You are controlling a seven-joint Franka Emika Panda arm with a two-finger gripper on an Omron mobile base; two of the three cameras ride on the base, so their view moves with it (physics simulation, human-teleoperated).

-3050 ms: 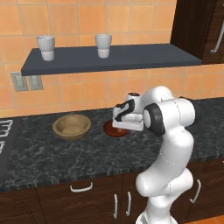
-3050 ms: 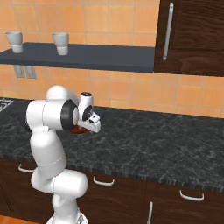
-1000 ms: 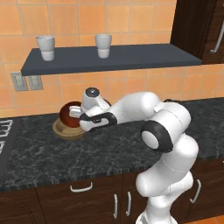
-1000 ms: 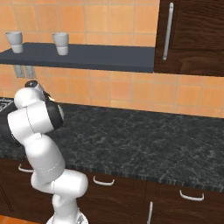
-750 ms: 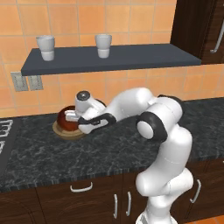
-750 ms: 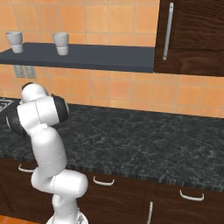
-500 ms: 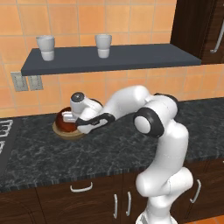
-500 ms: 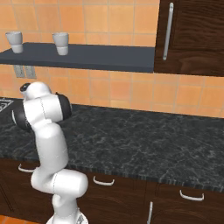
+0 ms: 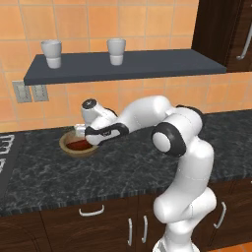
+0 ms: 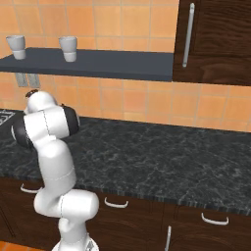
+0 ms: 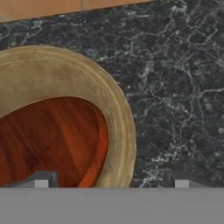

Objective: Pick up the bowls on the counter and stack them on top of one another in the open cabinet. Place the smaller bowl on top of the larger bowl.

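Stacking step, done on desk rather than in shelf: smaller reddish-brown bowl sits inside larger tan bowl, left-centre of left base frame. Hand low at bowl rim; fingers apart. Next by my judgement: get nested pair up into open slate-grey shelf, upper frame, clear of two white cups

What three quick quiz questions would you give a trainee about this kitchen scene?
1. True or false: the red bowl sits inside the tan bowl.
2. How many cups stand on the shelf?
3. Where do the two bowls rest? A) the shelf B) the counter C) the floor

Key: 1 true; 2 two; 3 B.
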